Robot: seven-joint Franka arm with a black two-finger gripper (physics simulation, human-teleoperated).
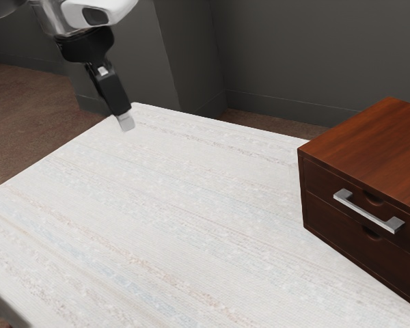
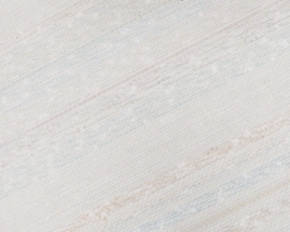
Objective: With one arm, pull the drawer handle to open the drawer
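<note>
Black and slim, with a pale grey tip, the gripper (image 1: 126, 123) hangs tilted above the far corner of the table (image 1: 157, 225), at the exterior view's upper left. From this side I cannot tell if it is released or clenched, and nothing is seen in its hold. Above it the arm (image 1: 89, 14) has a smooth, rounded white shell with a black wrist part.

On the exterior view's right stands a box-shaped cabinet (image 1: 376, 143) of dark reddish-brown wood with a smooth, slightly shiny top. Its front is divided into two levels. The upper level is the drawer (image 1: 328, 181), which looks flush with the front. Across it lies the handle (image 1: 369, 211), a straight, flat bar of silver metal with short bent ends. It is well apart from the gripper.

In the wrist view the table (image 2: 145, 116) shows a whitish, fine-grained surface with faint pink and bluish streaks that run slanted. The floor (image 1: 27, 116) is matte brown and the wall (image 1: 294, 48) plain grey
</note>
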